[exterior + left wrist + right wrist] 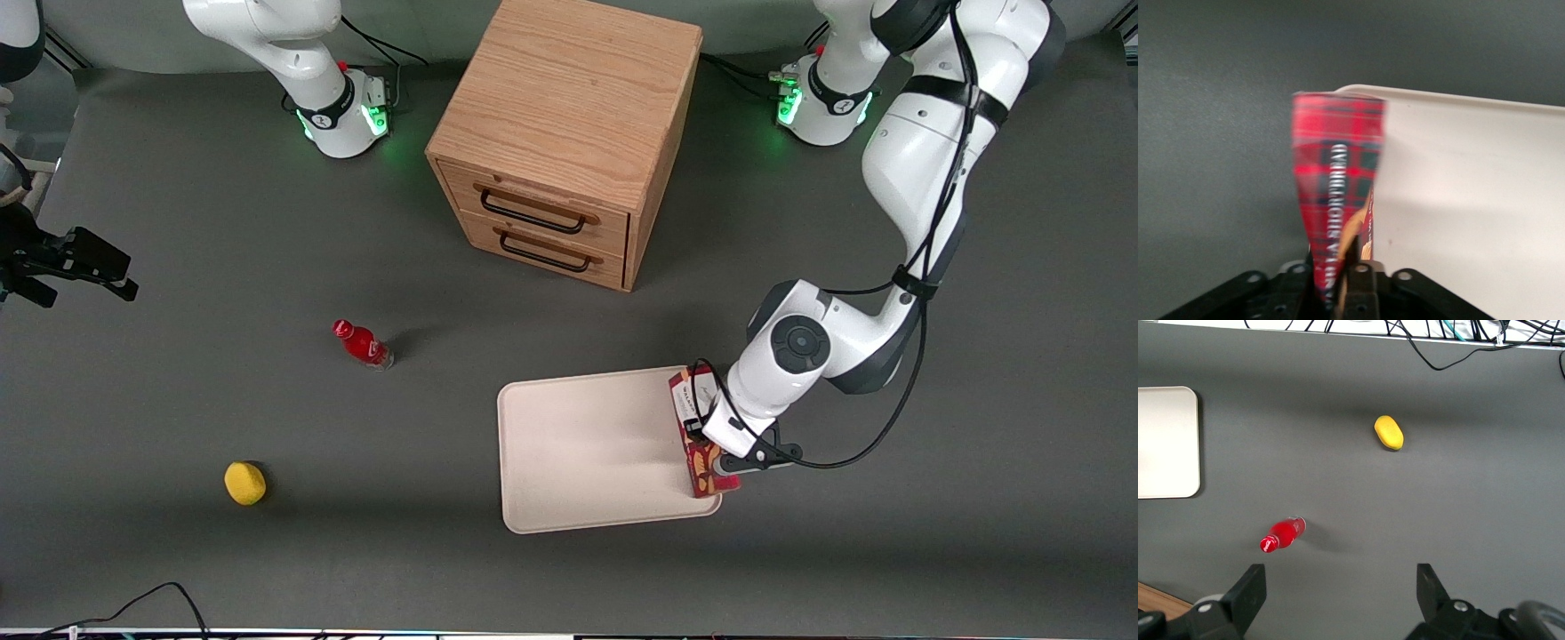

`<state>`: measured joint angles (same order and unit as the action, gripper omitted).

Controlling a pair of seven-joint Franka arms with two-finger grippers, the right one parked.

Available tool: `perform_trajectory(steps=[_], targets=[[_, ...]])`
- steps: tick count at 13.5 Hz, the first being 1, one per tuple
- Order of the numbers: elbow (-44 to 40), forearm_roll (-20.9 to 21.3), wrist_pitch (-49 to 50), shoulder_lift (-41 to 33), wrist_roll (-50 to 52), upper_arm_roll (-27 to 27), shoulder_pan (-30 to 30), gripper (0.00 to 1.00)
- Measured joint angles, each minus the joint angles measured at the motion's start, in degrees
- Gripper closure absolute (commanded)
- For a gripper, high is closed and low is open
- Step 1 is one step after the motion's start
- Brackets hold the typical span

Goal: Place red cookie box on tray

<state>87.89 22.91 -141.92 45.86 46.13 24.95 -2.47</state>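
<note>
The red cookie box point(701, 440) is a slim dark-red carton with a white label end and tan cookie pictures. It stands on its narrow edge over the tray's rim at the working arm's end. My left gripper point(722, 444) is shut on the box. In the left wrist view the tartan box point(1336, 180) sticks out from between the black fingers point(1361, 287), over the tray's corner. The cream-white tray point(587, 449) lies flat on the dark table, in front of the drawer cabinet and nearer the front camera; it also shows in the left wrist view point(1471, 200) and the right wrist view point(1165, 443).
A wooden two-drawer cabinet point(569, 133) stands at the table's middle, farther from the front camera. A small red bottle point(362, 344) and a yellow lemon point(244, 483) lie toward the parked arm's end. A cable point(133, 604) lies at the front edge.
</note>
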Motion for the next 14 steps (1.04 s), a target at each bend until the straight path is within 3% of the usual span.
perform_trajectory(steps=[3,5,9,14], targets=[[-0.10,0.94,1.31,-1.16,1.02,0.01,0.42,0.00],[-0.40,0.47,7.97,-3.58,0.39,0.28,0.85,0.00],[-1.52,-10.93,26.34,-14.73,-10.54,-0.78,1.75,0.00],[-1.43,-22.03,52.01,-34.27,-35.96,-15.46,2.76,0.00]])
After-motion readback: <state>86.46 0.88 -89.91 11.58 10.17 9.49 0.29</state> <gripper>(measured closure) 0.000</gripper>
